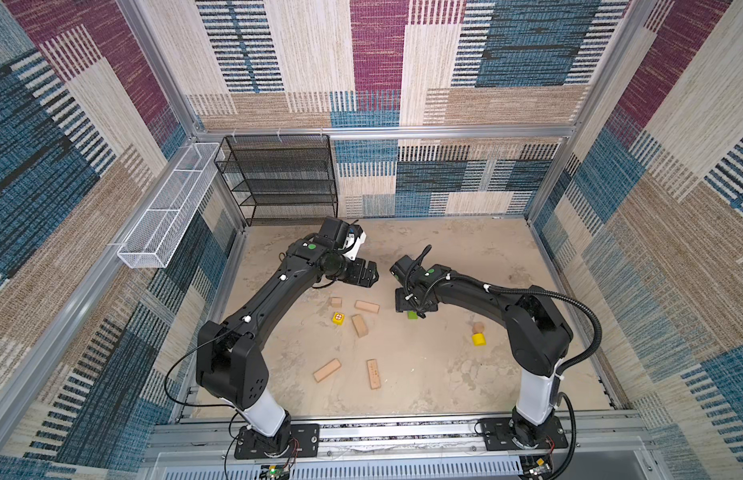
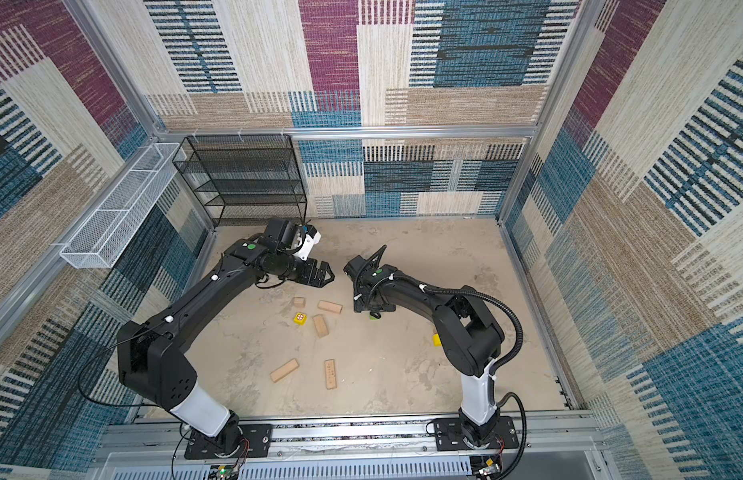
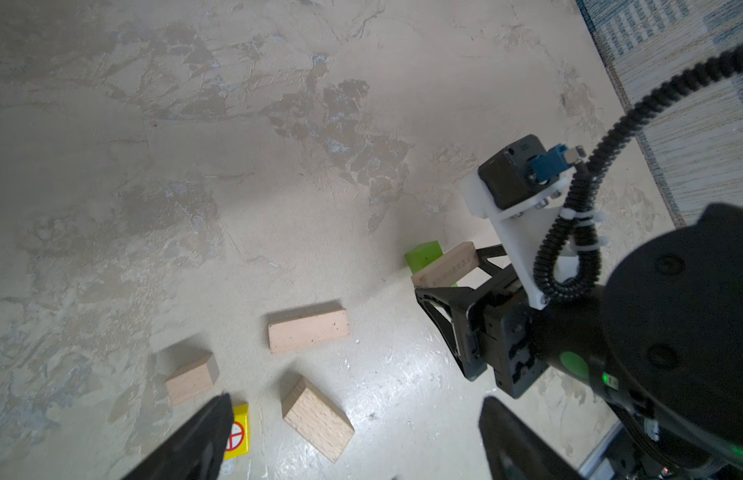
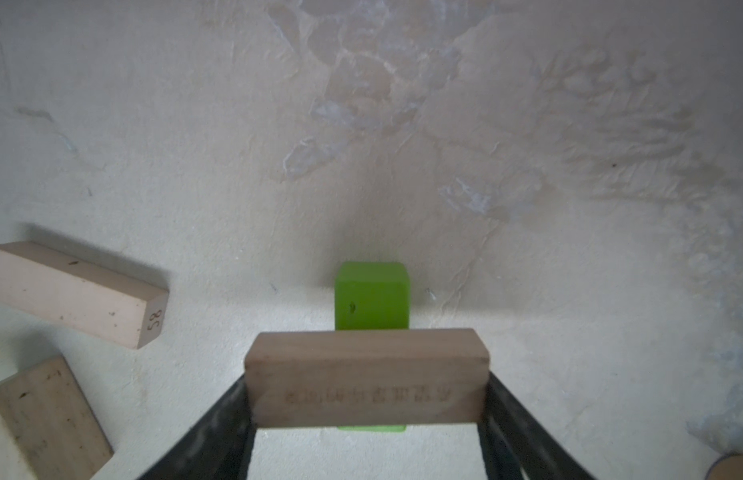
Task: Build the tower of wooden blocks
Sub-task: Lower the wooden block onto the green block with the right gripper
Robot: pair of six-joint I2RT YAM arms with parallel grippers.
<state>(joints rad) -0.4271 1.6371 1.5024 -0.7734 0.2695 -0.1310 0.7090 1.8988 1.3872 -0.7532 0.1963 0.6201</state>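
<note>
The wood block tower is only beginning: the green oblong block (image 4: 371, 295) is lying flat on the tabletop (image 4: 569, 270), a little right of the middle. One tan brick (image 4: 365, 374) is sitting crosswise above it, so green is showing on both sides of the brick. The right claw (image 1: 415, 308) is gripping this brick by its two short ends, with the jaws standing wide because they are spanning its whole length. Whether the brick is already resting on the green block or is hanging just over it, I cannot tell. The brick's long axis is running left to right, and the green block's axis seems to be running near to far, directly under the claw. I am judging that the coming move is depending on this crossing: the brick is needing to sit centred and level before the jaws are letting go. The left claw (image 1: 371, 274) is hovering wide open and holding nothing, to the left of the tower. It is far of the small tan cube (image 1: 335, 302), the red-marked yellow cube (image 1: 338, 318) and two loose bricks (image 1: 366, 306), so it is the nearer arm for them.
</note>
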